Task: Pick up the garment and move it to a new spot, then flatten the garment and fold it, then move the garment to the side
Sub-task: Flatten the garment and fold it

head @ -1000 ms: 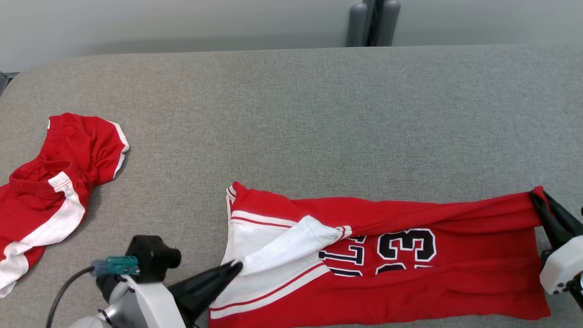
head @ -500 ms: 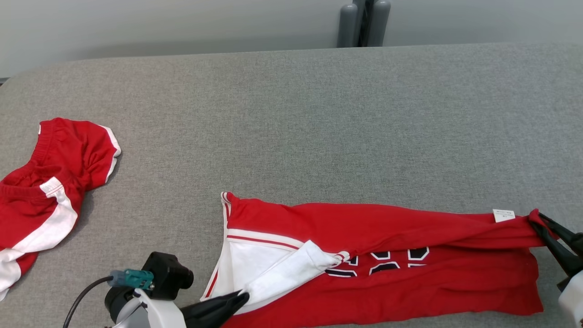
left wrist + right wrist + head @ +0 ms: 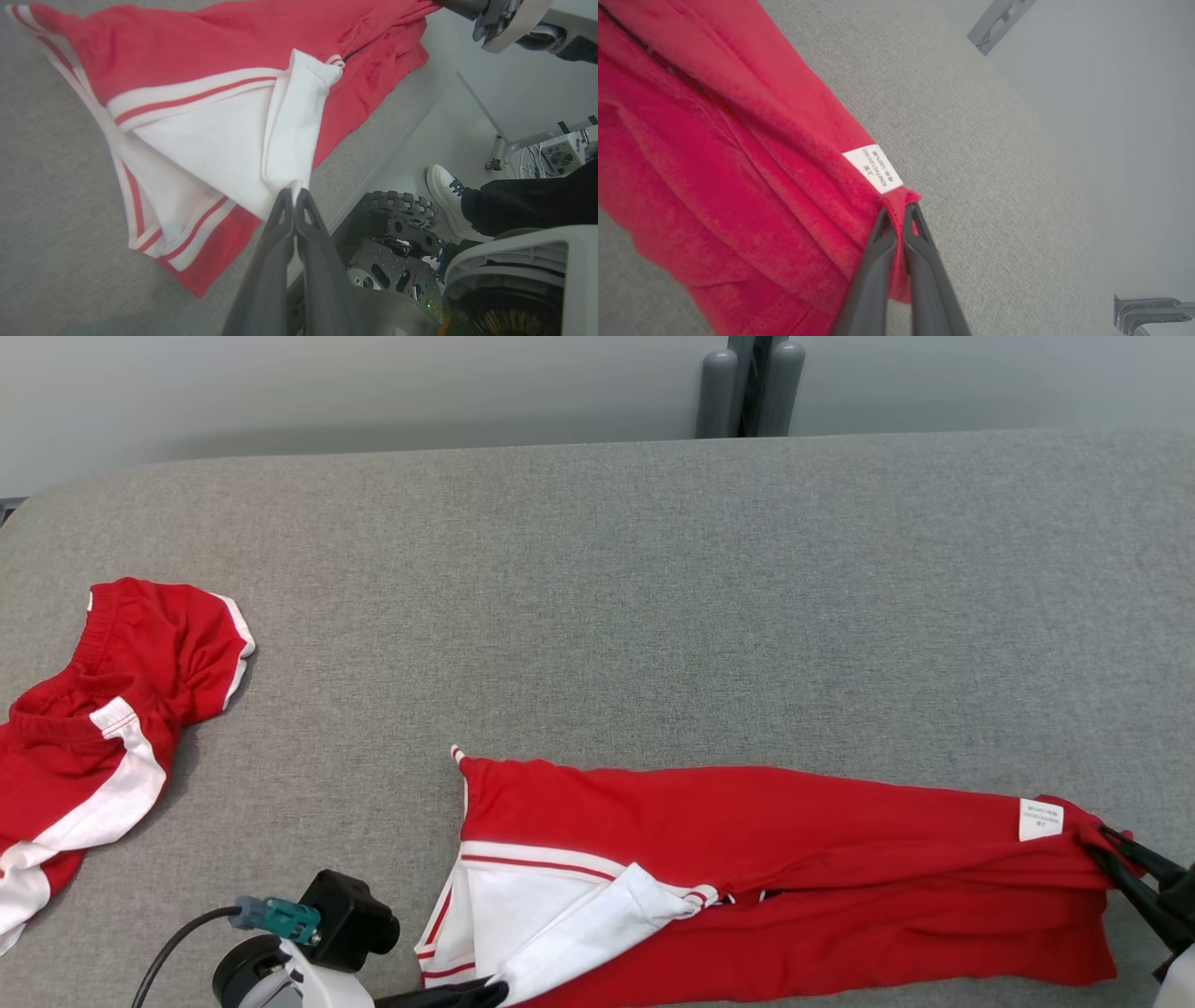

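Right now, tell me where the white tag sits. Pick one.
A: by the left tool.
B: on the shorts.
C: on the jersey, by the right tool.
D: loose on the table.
C: the tag is on the jersey, just beside the spot where the right tool pinches the red cloth.

The garment point(image 3: 747, 859) is red with white parts and thin red stripes. The surface point(image 3: 653, 597) is grey. The shorts point(image 3: 93, 728) are red and white.
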Tool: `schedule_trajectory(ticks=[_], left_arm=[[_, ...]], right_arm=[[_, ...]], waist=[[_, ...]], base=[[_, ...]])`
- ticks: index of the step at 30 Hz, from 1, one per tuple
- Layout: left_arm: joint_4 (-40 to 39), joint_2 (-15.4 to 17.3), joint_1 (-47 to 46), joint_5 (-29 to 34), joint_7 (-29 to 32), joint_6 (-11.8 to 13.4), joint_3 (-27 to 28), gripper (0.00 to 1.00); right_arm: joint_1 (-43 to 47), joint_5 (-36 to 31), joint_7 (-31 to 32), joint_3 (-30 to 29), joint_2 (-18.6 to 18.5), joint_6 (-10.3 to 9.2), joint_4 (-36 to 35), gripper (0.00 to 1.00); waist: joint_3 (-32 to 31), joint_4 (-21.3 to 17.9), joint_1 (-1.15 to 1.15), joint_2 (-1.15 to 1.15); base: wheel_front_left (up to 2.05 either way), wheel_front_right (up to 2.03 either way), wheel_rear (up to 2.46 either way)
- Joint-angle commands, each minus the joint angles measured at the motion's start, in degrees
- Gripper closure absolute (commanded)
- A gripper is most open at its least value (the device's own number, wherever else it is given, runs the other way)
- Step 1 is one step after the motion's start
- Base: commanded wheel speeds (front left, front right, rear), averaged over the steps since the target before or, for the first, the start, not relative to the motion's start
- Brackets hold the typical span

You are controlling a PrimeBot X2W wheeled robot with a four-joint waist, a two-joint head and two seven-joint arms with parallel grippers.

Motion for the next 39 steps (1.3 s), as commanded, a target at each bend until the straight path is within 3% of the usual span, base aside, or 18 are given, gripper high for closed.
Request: schedule_trajectory(ticks=[1,2,10,13,16,22,25,27,30,39], left_arm=[[0.11,0.63,0.54,-0.17,0.37,-0.08,-0.06,1.00],[0.21,0.77,0.56,-0.06,0.63,0.05,-0.20,1.00],[1.05,0.83,0.18,1.56,0.72,0.81,-0.59,1.00],[1.21,0.56,-0.06,1.80,0.38,0.95,-0.53,0.65],[1.74,0.66,-0.46,2.36,0.37,1.46,-0.49,0.57],[2.84,0.67,-1.57,4.70,-0.41,2.61,-0.19,0.46],[3.41,-0.51,-2.31,6.04,-3.18,3.37,1.06,0.11],[4.07,-2.05,-3.18,7.40,-6.68,4.26,2.50,0.00],[5.19,-4.30,-4.04,8.86,-11.10,5.70,4.29,0.00],[15.86,-16.24,-6.14,14.03,-31.82,15.36,12.03,0.00]], right_arm=[[0.43,0.87,-0.28,-0.35,-0.09,-0.04,1.00,0.90],[0.46,0.99,-0.28,-0.36,0.13,-0.04,1.63,0.00],[0.56,4.41,-0.28,-0.73,0.21,-0.04,5.41,0.00],[0.42,5.96,-0.27,-2.24,0.27,-0.03,7.46,0.00],[-0.68,6.37,-0.22,-4.54,0.40,-0.04,9.94,0.00],[-2.32,6.15,-0.16,-14.85,4.66,-0.04,12.37,0.00],[-2.98,5.24,-0.16,-20.18,7.98,-0.03,10.90,0.00],[-3.04,5.15,-0.16,-23.66,9.76,-0.03,8.95,0.00],[-2.71,4.96,-0.15,-26.13,12.10,-0.03,6.02,0.00],[-0.79,5.91,-0.16,-30.99,21.64,-0.03,-6.35,0.00]], waist=[[0.01,0.05,0.00,0.00],[-0.04,0.06,0.00,0.00],[-0.58,-0.03,0.00,0.00],[-0.75,-0.08,0.00,0.00],[-1.08,-0.16,0.00,0.00],[-1.84,-0.40,0.00,0.00],[-2.16,-0.45,0.00,0.00],[-2.37,-0.52,0.00,0.00],[-2.67,-0.63,0.00,0.00],[-3.50,-1.79,0.00,0.00]], base=[[0.00,0.00,0.00],[0.00,0.00,0.00],[0.00,0.00,0.00],[0.00,0.00,0.00],[0.00,0.00,0.00],[0.00,0.00,0.00],[0.00,0.00,0.00],[0.00,0.00,0.00],[0.00,0.00,0.00],[0.00,0.00,0.00]])
